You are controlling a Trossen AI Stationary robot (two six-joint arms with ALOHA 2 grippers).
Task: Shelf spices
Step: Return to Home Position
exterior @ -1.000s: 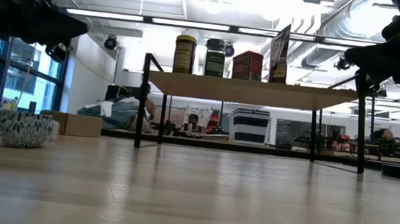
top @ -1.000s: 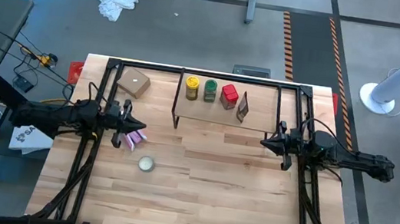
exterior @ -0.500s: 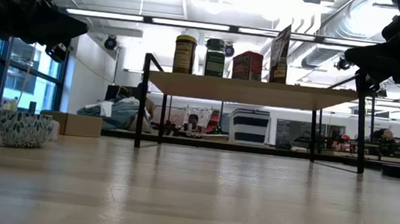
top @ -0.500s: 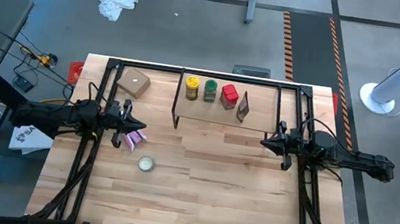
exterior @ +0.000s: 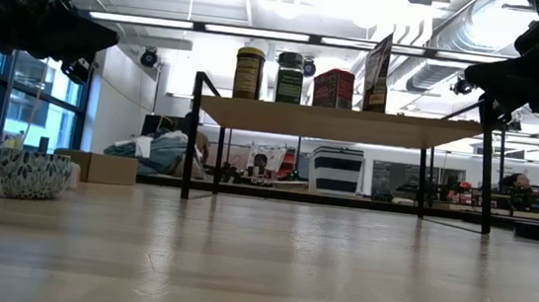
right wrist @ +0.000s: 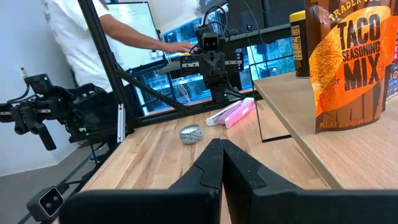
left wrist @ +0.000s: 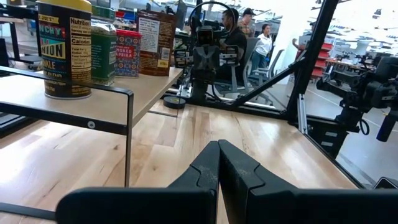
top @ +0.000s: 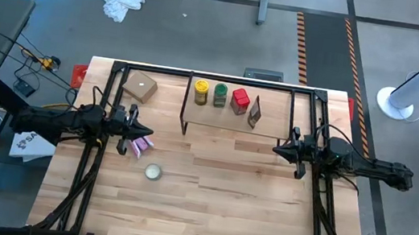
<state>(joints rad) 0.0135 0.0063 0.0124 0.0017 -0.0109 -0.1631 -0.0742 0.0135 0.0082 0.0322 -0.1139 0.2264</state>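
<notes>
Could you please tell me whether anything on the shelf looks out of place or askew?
Only slightly: the packet stands on the shelf but turned askew, nearer its front edge than the yellow jar, green jar and red can, which form a row. Nothing is spilled.

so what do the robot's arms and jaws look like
The left arm and right arm are matte black, slim and jointed, with thin black cables looping at the wrists. Each ends in two dark, wedge-shaped jaws. No markings show.

The shelf (top: pixel 217 118) holds yellow-lidded jar (top: pixel 201 92), green-lidded jar (top: pixel 220 95), red container (top: pixel 239 99) and brown packet (top: pixel 255 112).
</notes>
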